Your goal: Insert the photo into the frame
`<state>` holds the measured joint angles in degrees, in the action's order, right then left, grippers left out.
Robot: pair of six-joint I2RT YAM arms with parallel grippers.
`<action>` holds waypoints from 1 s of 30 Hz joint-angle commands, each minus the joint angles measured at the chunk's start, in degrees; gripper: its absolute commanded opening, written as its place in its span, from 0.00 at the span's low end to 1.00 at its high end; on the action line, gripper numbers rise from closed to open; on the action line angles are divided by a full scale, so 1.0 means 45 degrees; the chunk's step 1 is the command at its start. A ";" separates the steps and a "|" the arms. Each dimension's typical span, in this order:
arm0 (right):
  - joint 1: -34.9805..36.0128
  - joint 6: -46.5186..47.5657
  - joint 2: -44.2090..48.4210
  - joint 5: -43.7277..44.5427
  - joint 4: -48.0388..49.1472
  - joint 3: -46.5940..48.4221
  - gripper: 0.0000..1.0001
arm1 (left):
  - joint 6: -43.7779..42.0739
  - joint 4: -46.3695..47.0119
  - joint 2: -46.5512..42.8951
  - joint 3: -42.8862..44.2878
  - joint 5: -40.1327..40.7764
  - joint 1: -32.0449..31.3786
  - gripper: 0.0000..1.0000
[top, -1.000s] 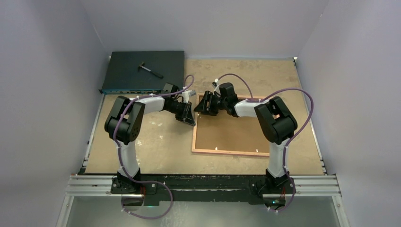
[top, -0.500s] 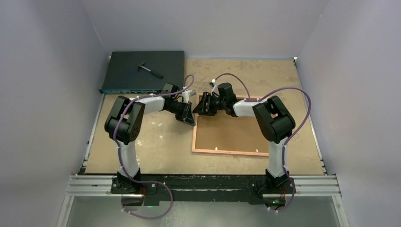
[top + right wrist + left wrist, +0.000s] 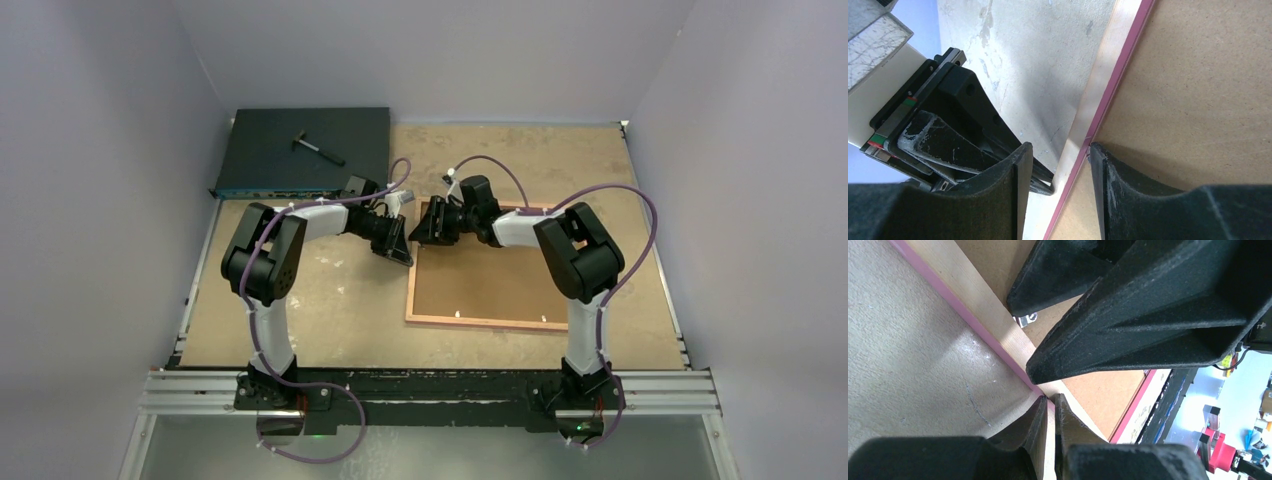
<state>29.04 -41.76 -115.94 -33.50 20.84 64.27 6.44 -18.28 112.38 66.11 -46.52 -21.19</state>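
Observation:
The frame (image 3: 480, 323) lies face down right of centre on the table, its brown backing board (image 3: 490, 280) facing up. My left gripper (image 3: 403, 255) is at the frame's left rail about halfway along it. In the left wrist view its jaws (image 3: 1050, 399) are pinched shut on the tan-pink rail (image 3: 983, 305). My right gripper (image 3: 420, 228) is at that same rail, a little farther back. In the right wrist view it (image 3: 1060, 147) stands open astride the rail (image 3: 1100, 75), one finger touching the rail's inner edge over the board. The photo is out of view.
A dark flat electronics box (image 3: 300, 150) sits at the far left with a small tool (image 3: 318, 148) on top. The two grippers are close together; the right one's fingers (image 3: 1148, 315) fill much of the left wrist view. Grey walls enclose the table.
The right gripper has shifted slightly left toward the frame's left rail and its jaws have narrowed around the rail. The left gripper has kept its grip and place.

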 commanded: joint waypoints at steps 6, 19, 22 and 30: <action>0.0495 0.0334 -0.0044 -0.0077 -0.1235 0.0121 0.50 | -0.0623 0.0329 -0.0104 0.0188 0.0921 -0.0213 0.05; 0.0415 0.1510 0.0725 0.0788 -0.3214 0.1302 0.78 | -0.0881 -0.0295 -0.0376 0.0628 0.0783 0.0110 0.07; 0.0383 0.3207 0.1744 0.2856 -0.4533 0.1803 0.86 | -0.1340 -0.1159 -0.0696 0.1097 0.0678 0.0480 0.12; 0.1920 0.5739 0.4791 0.5139 -0.7287 -0.0757 0.88 | -0.3593 -0.4409 -0.2102 0.2615 0.0164 0.3291 0.27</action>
<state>31.77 -24.16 -99.55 -18.06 -2.00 65.28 -2.28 -30.13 109.16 72.90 -44.58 -14.00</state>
